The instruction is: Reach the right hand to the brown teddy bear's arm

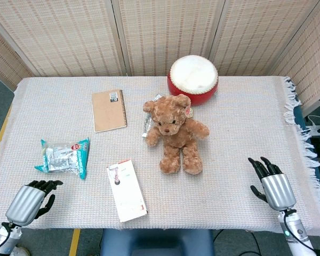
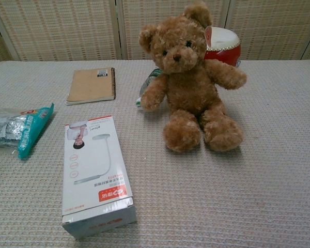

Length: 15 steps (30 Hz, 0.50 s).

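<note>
Head view shows the right hand (image 1: 272, 184) empty, fingers apart, at the bench's (image 1: 245, 106) near right corner. The teddy bear (image 1: 175, 133) sits mid-bench, toward ten o'clock from that hand and well apart. Reaching its arm (image 1: 201, 129) is barely begun.

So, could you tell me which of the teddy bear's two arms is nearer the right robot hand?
The arm sticking out below the red drum, on the teddy bear; its other arm points toward the notebook, away from the right robot hand.

Each hand, left hand (image 1: 28, 201) and right hand (image 1: 274, 186), has a ribbed silver back and black fingers.
</note>
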{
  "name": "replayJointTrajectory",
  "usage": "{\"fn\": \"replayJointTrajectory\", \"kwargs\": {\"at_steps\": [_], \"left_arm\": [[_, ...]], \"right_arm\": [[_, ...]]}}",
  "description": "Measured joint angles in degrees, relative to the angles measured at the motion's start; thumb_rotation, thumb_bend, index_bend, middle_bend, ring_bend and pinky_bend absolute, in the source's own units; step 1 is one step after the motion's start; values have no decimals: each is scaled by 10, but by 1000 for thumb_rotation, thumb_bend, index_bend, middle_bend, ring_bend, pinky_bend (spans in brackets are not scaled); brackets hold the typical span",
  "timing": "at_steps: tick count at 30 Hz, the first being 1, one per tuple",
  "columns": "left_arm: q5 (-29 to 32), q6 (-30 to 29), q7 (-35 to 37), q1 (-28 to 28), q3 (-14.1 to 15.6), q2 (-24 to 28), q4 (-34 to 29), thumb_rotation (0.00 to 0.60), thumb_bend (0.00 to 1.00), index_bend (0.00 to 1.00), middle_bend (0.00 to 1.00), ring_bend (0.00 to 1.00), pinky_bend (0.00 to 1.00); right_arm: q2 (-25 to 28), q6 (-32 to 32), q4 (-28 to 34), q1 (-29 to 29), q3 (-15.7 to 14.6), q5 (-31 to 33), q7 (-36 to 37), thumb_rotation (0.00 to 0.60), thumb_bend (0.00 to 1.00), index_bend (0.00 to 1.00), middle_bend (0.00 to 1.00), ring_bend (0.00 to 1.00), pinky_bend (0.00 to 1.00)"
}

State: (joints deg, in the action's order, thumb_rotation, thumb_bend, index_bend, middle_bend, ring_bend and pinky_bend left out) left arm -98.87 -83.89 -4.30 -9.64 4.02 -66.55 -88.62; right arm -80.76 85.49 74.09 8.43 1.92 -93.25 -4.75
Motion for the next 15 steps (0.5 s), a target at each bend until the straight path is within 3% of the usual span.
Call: {"fn": "replayJointTrajectory", "kwargs": {"at_steps": [6, 15], "left_arm": [[2, -8, 1, 4, 0, 5, -3, 600, 555, 314, 429, 442, 520], [-7, -13, -10, 11, 6, 9, -12, 600, 555, 314, 429, 442, 519]], "right_arm": [[-71, -4, -95, 48, 45, 9, 31, 600, 134, 117, 228, 116, 328], [-206, 8, -317, 141, 88, 1, 70, 600, 134, 234, 236, 146, 407]]}}
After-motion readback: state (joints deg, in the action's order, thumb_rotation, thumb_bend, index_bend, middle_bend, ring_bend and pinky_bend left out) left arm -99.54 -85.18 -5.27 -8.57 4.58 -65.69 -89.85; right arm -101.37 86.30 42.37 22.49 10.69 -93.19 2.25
